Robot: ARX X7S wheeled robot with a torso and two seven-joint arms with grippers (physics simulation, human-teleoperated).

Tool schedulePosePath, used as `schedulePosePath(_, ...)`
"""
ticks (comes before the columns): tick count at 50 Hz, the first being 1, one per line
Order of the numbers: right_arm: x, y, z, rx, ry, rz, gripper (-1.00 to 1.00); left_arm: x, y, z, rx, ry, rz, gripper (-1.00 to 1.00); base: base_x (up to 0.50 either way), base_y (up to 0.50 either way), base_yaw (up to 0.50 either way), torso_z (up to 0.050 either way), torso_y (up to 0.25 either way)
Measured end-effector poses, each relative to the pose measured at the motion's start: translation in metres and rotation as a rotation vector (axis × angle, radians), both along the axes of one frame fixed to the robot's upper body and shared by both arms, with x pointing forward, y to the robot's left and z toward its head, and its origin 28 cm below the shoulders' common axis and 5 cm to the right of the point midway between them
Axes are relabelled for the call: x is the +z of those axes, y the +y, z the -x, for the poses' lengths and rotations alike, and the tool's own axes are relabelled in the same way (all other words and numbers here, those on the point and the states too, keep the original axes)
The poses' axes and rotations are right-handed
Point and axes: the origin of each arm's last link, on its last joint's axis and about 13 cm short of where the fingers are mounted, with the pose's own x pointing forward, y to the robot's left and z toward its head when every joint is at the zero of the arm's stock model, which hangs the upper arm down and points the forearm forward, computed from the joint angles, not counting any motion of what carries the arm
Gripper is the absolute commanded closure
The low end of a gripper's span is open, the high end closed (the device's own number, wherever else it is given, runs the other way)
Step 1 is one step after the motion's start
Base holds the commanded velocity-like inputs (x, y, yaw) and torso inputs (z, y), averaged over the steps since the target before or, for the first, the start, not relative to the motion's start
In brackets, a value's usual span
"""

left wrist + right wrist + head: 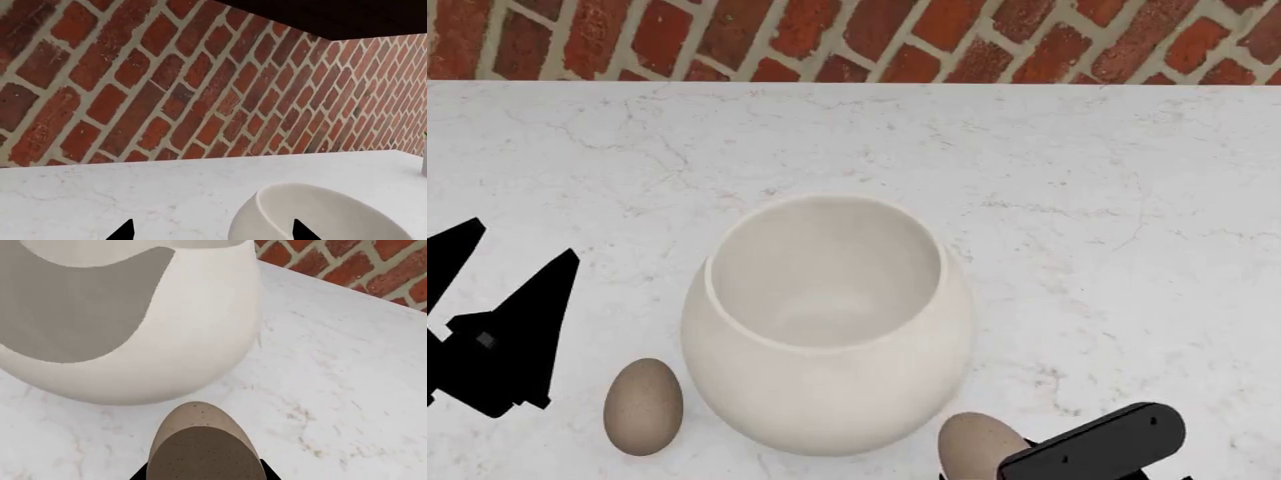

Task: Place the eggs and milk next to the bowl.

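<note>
Two eggs beside bowl [827,400]: one egg [643,405] resting at its left, second egg [203,445] pinched in right gripper [203,475] just off its right. Left gripper [507,290] spread, empty. Next: release gently, avoid rolling; milk unseen, needs fetching.

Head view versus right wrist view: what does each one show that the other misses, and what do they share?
Only the head view shows the left gripper, open and empty, the egg on the counter left of the bowl, and the bowl's empty inside. Only the right wrist view shows the second egg's speckled surface close up, with black gripper parts on both sides of it. Both show the bowl, that second egg near its base, the marble counter and the brick wall. Neither shows the milk.
</note>
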Motion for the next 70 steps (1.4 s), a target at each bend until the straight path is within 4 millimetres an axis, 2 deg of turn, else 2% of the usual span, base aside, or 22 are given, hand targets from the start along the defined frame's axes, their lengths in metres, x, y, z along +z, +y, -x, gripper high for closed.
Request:
schedulePosePath(33,-0.013,0.0,-0.008,0.001,0.032,-0.02,1.0,-0.002,0.001,0.001,0.005,0.006,-0.006,-1.0,0.0,0.0,0.0,0.0,0.0)
schedulePosePath(56,-0.014,-0.001,-0.013,0.01,0.029,-0.033,1.0,-0.004,0.001,-0.001,0.008,0.01,-0.011,-1.0,0.0,0.0,0.0,0.0,0.0)
schedulePosePath(57,-0.014,-0.001,-0.013,0.01,0.029,-0.033,-1.0,-0.004,0.001,-0.001,0.008,0.01,-0.011,-1.0,0.0,0.0,0.0,0.0,0.0)
schedulePosePath(70,-0.015,-0.001,-0.014,0.024,0.032,-0.028,-1.0,-0.004,0.0,-0.001,0.007,0.011,-0.012,-1.0,0.0,0.0,0.0,0.0,0.0)
